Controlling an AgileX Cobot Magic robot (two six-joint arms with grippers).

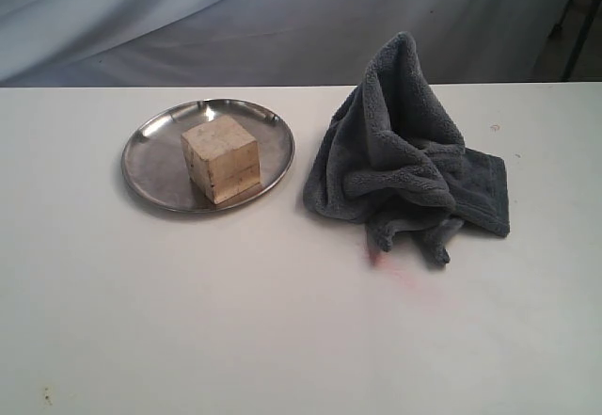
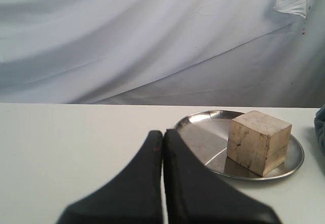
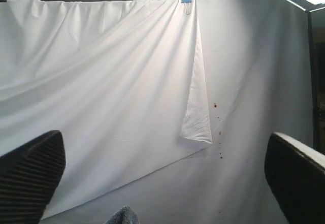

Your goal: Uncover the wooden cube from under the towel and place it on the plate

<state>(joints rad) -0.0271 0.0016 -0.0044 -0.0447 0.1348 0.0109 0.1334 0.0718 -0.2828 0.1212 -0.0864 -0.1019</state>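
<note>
The pale wooden cube (image 1: 221,159) stands uncovered on the round steel plate (image 1: 150,151) at the left of the table. The left wrist view shows the same cube (image 2: 258,141) on the plate (image 2: 203,132). The dark blue-grey towel (image 1: 404,166) lies crumpled in a peaked heap to the right of the plate. No arm shows in the exterior view. My left gripper (image 2: 163,135) is shut and empty, short of the plate's near rim. My right gripper (image 3: 165,176) is open wide, facing the backdrop, with only the towel's tip (image 3: 123,216) below it.
A white cloth backdrop (image 1: 282,20) hangs behind the table's far edge. A faint pink stain (image 1: 395,269) marks the table in front of the towel. A dark stand (image 1: 578,20) rises at the far right.
</note>
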